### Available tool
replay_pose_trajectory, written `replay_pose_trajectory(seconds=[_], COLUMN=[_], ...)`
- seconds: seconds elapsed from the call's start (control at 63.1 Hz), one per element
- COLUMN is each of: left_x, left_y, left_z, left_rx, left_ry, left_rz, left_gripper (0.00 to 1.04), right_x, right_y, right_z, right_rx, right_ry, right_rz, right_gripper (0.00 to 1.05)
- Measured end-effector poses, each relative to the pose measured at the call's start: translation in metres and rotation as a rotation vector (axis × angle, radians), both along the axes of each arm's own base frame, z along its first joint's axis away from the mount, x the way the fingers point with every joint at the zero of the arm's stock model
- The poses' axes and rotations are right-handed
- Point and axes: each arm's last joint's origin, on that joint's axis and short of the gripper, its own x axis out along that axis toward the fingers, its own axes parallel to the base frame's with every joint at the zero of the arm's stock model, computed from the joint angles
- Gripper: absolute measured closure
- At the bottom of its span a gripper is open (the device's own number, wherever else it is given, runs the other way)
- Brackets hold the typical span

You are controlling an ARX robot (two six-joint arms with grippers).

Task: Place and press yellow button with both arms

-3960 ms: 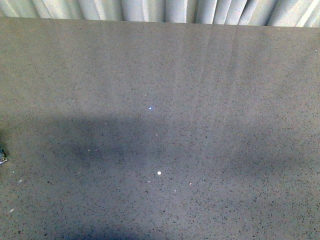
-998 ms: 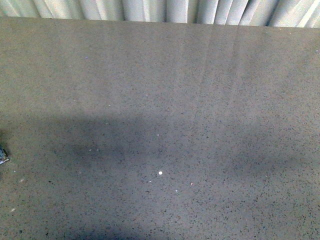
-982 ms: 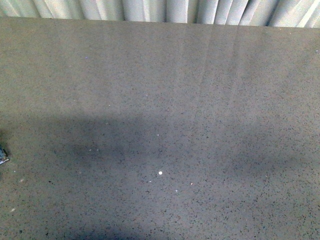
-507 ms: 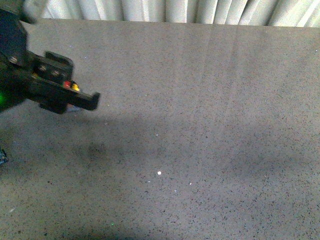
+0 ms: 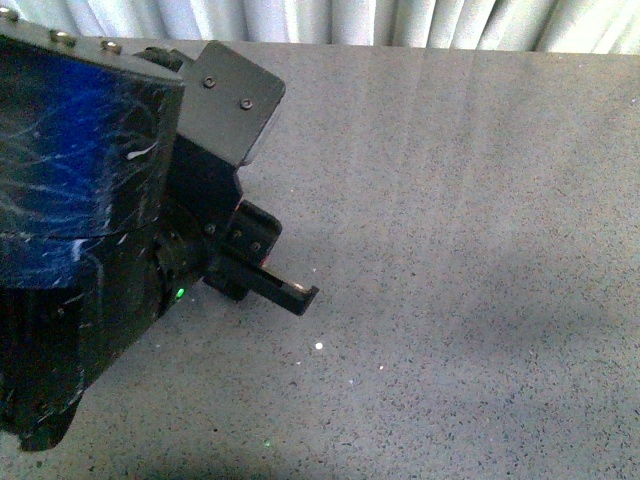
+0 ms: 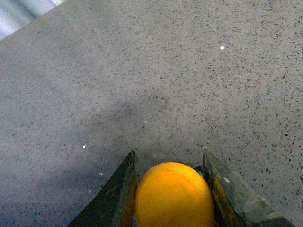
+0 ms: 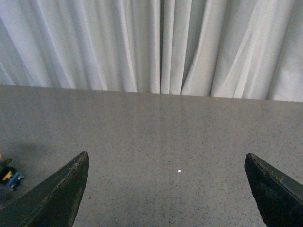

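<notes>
In the left wrist view the yellow button (image 6: 173,194) shows its round yellow cap, clamped between the two black fingers of my left gripper (image 6: 169,158) above the grey table. In the front view the bulky black left arm (image 5: 90,230) fills the left side. Its gripper (image 5: 295,292) reaches toward the table's middle, and the button is hidden there. My right gripper (image 7: 166,155) is open wide and empty, facing the curtain. A small black piece with a yellow tab and blue base (image 7: 8,177) sits at that view's edge; I cannot tell if it is the button's lower part.
The grey speckled table (image 5: 460,250) runs back to a white pleated curtain (image 5: 400,20). A small white speck (image 5: 318,346) lies on the table just below the left gripper's finger; it also shows in the left wrist view (image 6: 222,47) and the right wrist view (image 7: 179,170).
The left arm has come into the front view from the left. It has moved right and nearer, and now covers the left side. The yellow seen in its fingers half a second ago is now hidden.
</notes>
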Motion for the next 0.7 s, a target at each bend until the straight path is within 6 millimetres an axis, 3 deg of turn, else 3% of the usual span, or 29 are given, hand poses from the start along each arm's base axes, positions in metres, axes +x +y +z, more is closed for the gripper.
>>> replay_pose_trajectory(seconds=[0.253, 0.697], left_x=[0.014, 0.019], left_y=[-0.02, -0.042], left_z=[0.0, -0.012], left_rx=[0.024, 0.081], left_ry=[-0.022, -0.015], left_rz=[-0.056, -0.132], left_gripper=[0.72, 0.73], right_x=[0.0, 0.0], right_y=[0.0, 0.0], right_z=[0.0, 0.0], right_rx=[0.0, 0.0], right_ry=[0.0, 0.0], right_rz=[0.0, 0.0], right_gripper=[0.09, 0.09])
